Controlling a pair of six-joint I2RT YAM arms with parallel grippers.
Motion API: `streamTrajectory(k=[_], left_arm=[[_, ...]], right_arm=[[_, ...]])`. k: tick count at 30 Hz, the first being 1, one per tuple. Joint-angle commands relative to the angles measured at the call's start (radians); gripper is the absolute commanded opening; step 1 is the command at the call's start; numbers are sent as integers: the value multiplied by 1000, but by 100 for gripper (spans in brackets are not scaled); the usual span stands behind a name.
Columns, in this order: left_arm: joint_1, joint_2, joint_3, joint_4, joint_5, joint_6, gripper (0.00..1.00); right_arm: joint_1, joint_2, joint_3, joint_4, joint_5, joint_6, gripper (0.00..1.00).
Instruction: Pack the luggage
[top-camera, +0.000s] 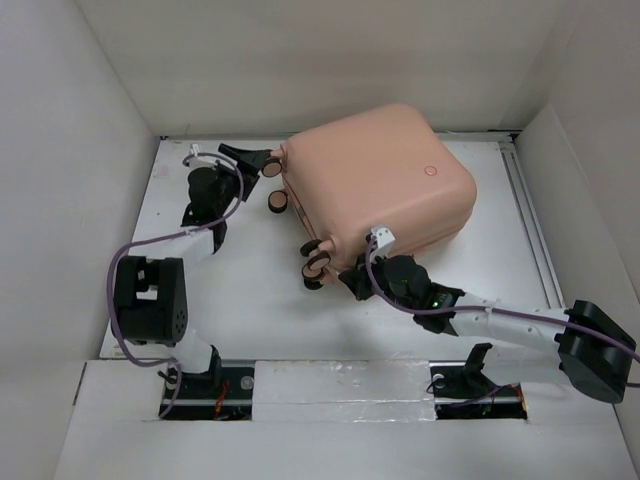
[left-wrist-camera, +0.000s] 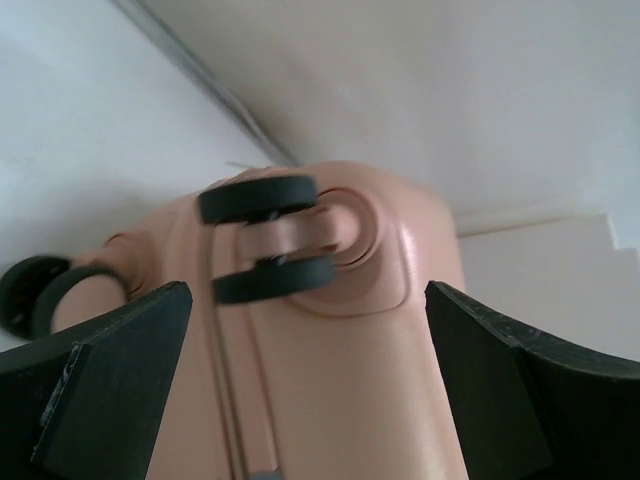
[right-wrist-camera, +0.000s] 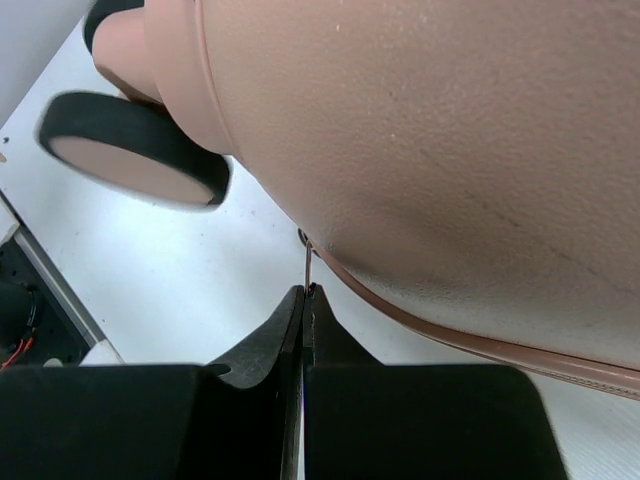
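1. The luggage (top-camera: 380, 185) lies flat and closed on the white table (top-camera: 250, 320), set askew toward the far right corner. Its wheeled end faces left and the round button mark (top-camera: 431, 170) faces up.
2. From where I stand it looks like a stiff, smooth shell with rounded corners. I'd guess it won't give under a squeeze, and thin fingers would skate off the broad faces. It is far wider than either jaw span, so the body itself offers no hold.
3. I can't judge the weight from here. Though large, it is probably light enough to slide across the bare surface when pushed or tugged, so one arm likely has to steady it while the other works.
4. The sensible holds are the small parts: the wheels (top-camera: 318, 262) and their stubby mounts at the left end, the seam (right-wrist-camera: 450, 340) running round the shell, and the zip pull (right-wrist-camera: 308, 265) on that seam.
5. The right gripper (right-wrist-camera: 305, 300) sits at the near edge of the case with its fingers pressed together. The thin metal zip pull appears nipped between their tips. It is a frail thing to haul on, and a crooked pull could slip it free.
6. The left gripper (left-wrist-camera: 307, 292) is at the far left corner of the case, fingers spread wide either side of a twin wheel (left-wrist-camera: 262, 240) and gripping nothing.
7. The wheels spin, so I'd expect the mount behind them to brace better than the tyres.
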Motion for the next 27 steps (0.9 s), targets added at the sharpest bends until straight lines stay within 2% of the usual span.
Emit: streamTrajectory(k=[1,10,13,15,19,21,23,24,27], left_arm=[[-1,65,83,133,70,-43,100],[-10,238,214,103,50,-72,100],[-10,277,253,113,39,-83,93],[-19,302,253,139,39,-104,83],[-30,346,293,185,30,-129,73],[-30,356,302,214,41,-156,54],[-39,367,279,259,41,-185,51],[-39,367,252,279,41,-211,46],[-39,367,215,328,22,-235,20]], right_arm=[[30,-26,1,57,-69,3,0],[30,-26,1,57,-78,3,0],[30,-26,1,57,-78,3,0],[30,-26,1,57,-78,3,0],[30,-26,1,57,-87,13,0],[30,-37,1,57,-78,13,0],[30,-37,1,57,-69,13,0],[30,-48,1,47,-69,13,0],[30,-57,1,46,-57,13,0]])
